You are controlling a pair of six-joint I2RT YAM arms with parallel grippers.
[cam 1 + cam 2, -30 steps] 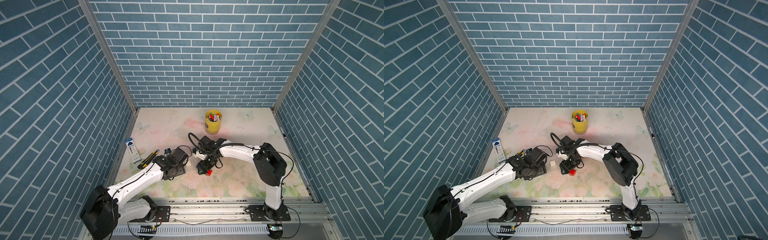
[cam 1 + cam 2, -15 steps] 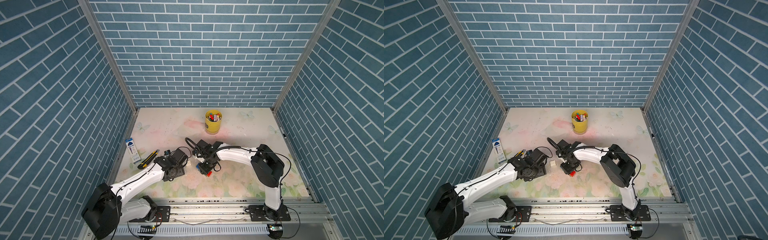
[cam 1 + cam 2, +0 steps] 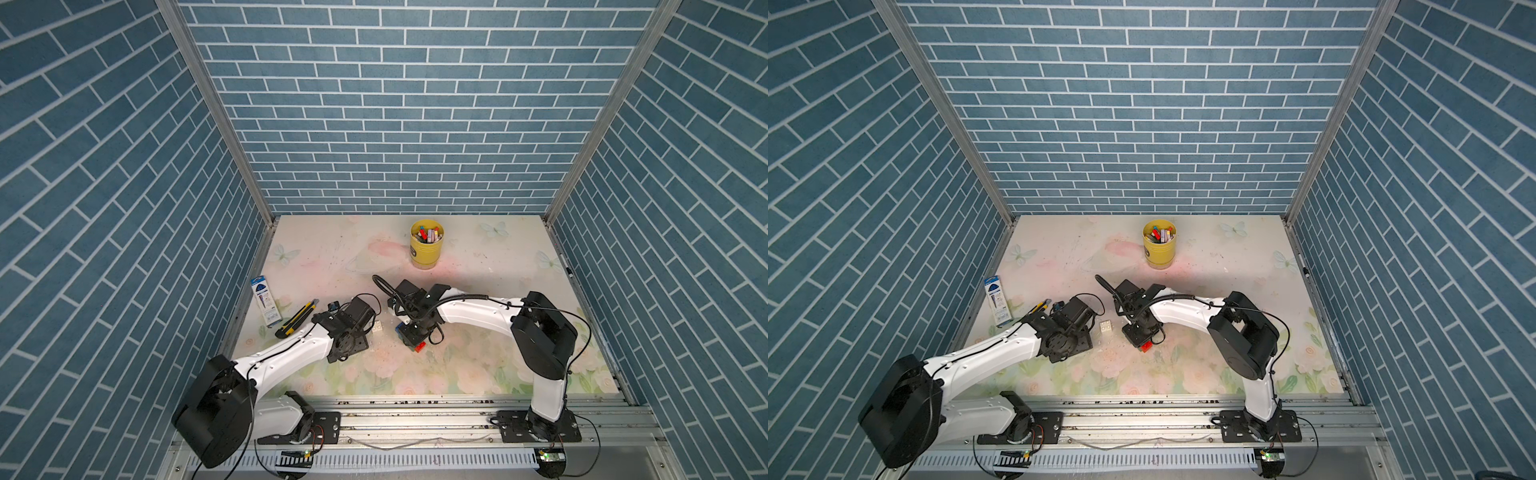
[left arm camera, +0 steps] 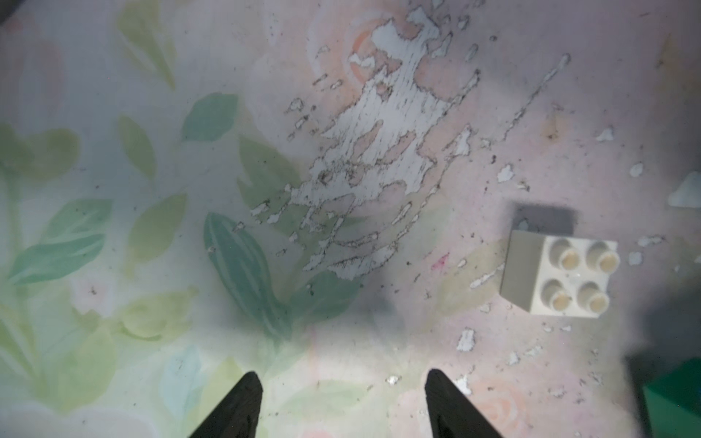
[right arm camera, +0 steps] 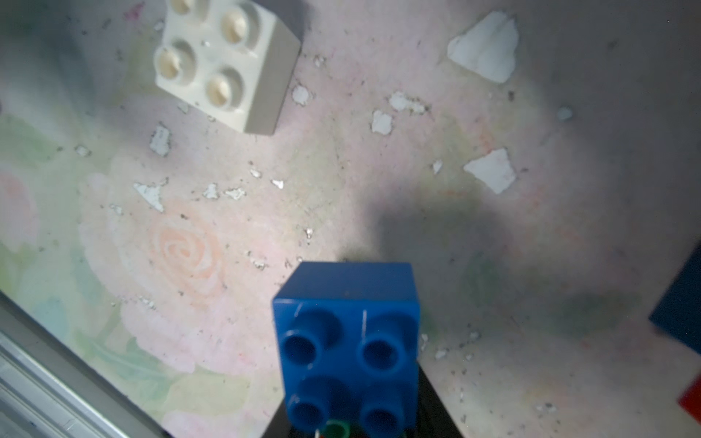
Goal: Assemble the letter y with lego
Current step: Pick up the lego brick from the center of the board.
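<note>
One wide tabletop (image 3: 478, 370) with a worn flower print, its coating flaked off in patches, fills the floor of the blue brick-patterned booth. Both arms reach in over it from the near rail. The left arm (image 3: 286, 357) stretches toward the middle and the right arm (image 3: 478, 313) bends in to meet it, their heads close together but apart. At the back stands a yellow cup (image 3: 426, 249) of coloured sticks, well away from the work. By the left wall lie a blue-and-white packet (image 3: 264, 305) and, just beside it, a yellow-and-black utility knife (image 3: 296, 319). The left gripper (image 4: 343, 402) hangs low over bare table, its two dark fingers spread a fair way apart with nothing between them. The right gripper (image 3: 412, 337) points down at the table, and its wrist view shows the jaws closed in on a blue brick (image 5: 347, 341), studs facing the camera, dark finger edges flanking it on either side. A green stud (image 5: 333, 430) peeks out at the brick's near edge. I cannot tell whether the brick is lifted off the table. A red brick (image 3: 420, 346) shows at that gripper's tip in both top views, touching the gripped cluster. A second blue piece (image 5: 679, 314) sits at the edge of the right wrist view. The white brick (image 4: 557, 277) lies alone, studs up, between the two grippers and touching neither.
</note>
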